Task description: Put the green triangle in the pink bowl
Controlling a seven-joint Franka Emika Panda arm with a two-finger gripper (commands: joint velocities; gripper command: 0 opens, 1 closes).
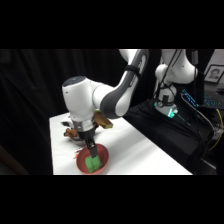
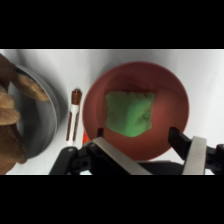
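One green triangle [image 2: 131, 114] is lying inside the one pink bowl [image 2: 172, 80], on its floor, and it is sitting straight ahead of the jaws, centred in the gap between the two fingers [image 2: 192, 152]. The gripper [image 1: 93, 159] is hanging over the bowl with its jaws standing wide apart and gripping nothing; in the wrist view each finger is showing clear of the block, with red bowl floor between. The block is looking nearly square from above, so I cannot tell a long axis. In the side view the gripper is hanging above the bowl [image 1: 80, 162] at the near left of the bench [image 1: 145, 150], with the block [image 1: 93, 164] below its tips; they are not touching it.

One metal bowl [image 2: 50, 117] holding brown stuff [image 2: 10, 125] is standing just left of the pink one, and one thin brown-tipped tool [image 2: 74, 116] is lying between them. There is one arm only. Judging from this, the placing is done, and the next move is calling for a straight lift away from the bowl.
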